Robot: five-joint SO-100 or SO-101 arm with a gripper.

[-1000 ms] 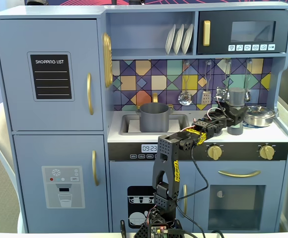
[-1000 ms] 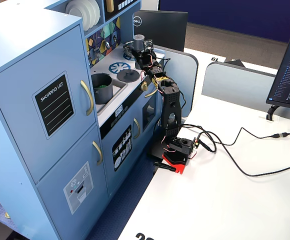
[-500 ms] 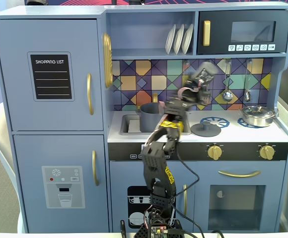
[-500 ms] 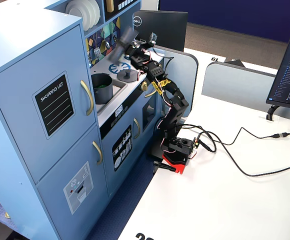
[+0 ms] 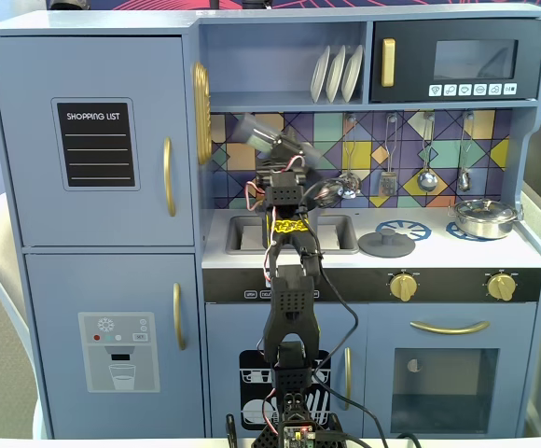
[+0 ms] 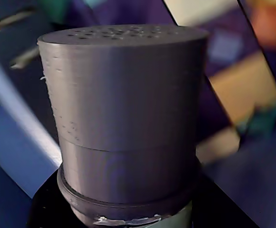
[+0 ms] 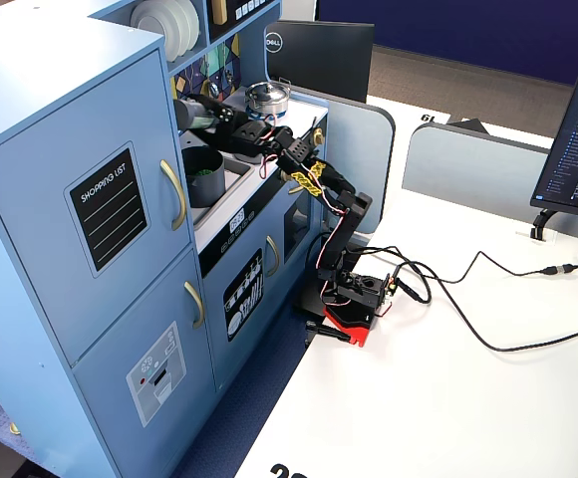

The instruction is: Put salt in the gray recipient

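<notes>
Salt shaker (image 5: pixel 259 136): held tilted above sink, at 11 o'clock of arm's wrist, front fixed view.
Gripper (image 7: pixel 212 116): clamped on shaker's lower body.
Gray pot (image 7: pixel 202 175): in sink, below shaker.
Handling: rigid, light, smooth; hold mid-body.

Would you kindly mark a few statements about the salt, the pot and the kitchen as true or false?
1. The hand holds the salt above the counter. True.
2. The salt stands upright on the stove. False: it is tilted in the air, near the sink.
3. The pot sits in the sink. True.
4. The flat lid covers the pot. False: it lies on the stove, apart from the pot.
5. The steel pan sits at the counter's right end in a fixed view. True.
</notes>
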